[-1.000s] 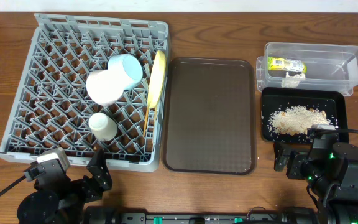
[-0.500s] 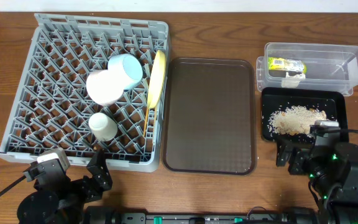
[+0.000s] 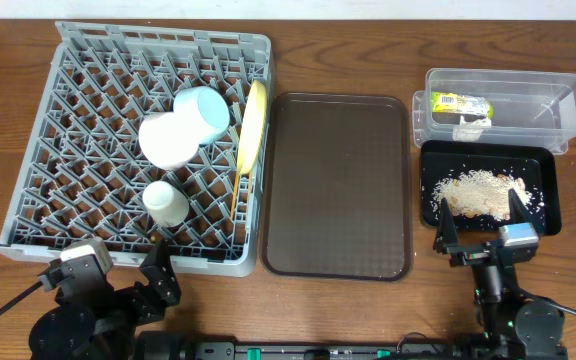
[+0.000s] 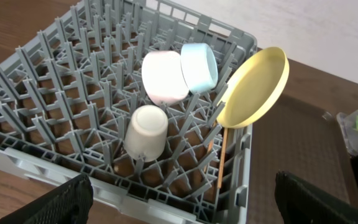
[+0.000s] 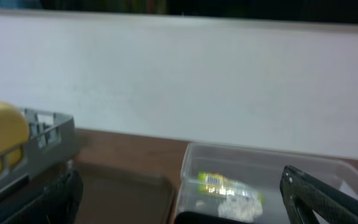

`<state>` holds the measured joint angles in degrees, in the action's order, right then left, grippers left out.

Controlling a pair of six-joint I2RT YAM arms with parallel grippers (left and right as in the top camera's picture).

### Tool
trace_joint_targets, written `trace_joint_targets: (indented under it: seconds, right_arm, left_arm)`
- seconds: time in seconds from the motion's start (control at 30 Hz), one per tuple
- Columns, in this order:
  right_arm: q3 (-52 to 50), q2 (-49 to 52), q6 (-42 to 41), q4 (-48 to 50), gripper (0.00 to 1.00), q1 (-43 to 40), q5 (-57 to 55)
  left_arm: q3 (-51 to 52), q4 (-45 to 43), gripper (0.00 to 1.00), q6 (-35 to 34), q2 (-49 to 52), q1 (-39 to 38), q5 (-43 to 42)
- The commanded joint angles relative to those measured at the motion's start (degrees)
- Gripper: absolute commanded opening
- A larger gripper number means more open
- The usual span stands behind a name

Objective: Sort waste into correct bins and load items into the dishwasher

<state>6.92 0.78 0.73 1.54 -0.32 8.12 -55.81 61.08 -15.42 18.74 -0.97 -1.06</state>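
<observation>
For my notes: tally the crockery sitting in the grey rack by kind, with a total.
Bowls: 2 (white bowl, light blue bowl)
Cups: 1 (white cup)
Plates: 1 (yellow plate, standing on edge)
Total: 4

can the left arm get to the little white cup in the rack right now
Probably yes. The left gripper is open at the near edge of the rack, and the cup sits upside down close to that edge with nothing above it. The bowls and plate stand clear of it.
</observation>
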Motion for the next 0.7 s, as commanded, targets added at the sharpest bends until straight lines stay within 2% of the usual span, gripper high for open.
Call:
trace_joint_targets:
  seconds: [0.0, 0.03, 0.3, 0.67]
  right_arm:
    - [-5.6, -0.5, 0.7, 6.7, 0.99, 0.8, -0.7]
    - [-6.8, -0.5, 0.6, 7.6, 0.99, 0.7, -0.7]
    - [-6.6, -0.5, 0.6, -5.3, 0.99, 0.7, -0.6]
    - [-6.6, -0.4, 0.6, -5.2, 0.99, 0.7, -0.6]
  left_arm:
    - [0.2, -0.1, 0.93, -0.3, -0.1, -0.1, 0.7]
    - [0.2, -0.1, 0.93, -0.3, -0.1, -0.1, 0.7]
    - [0.2, -0.1, 0.93, -0.3, -0.1, -0.1, 0.7]
    - [0.2, -0.1, 0.94, -0.3, -0.1, -0.1, 0.7]
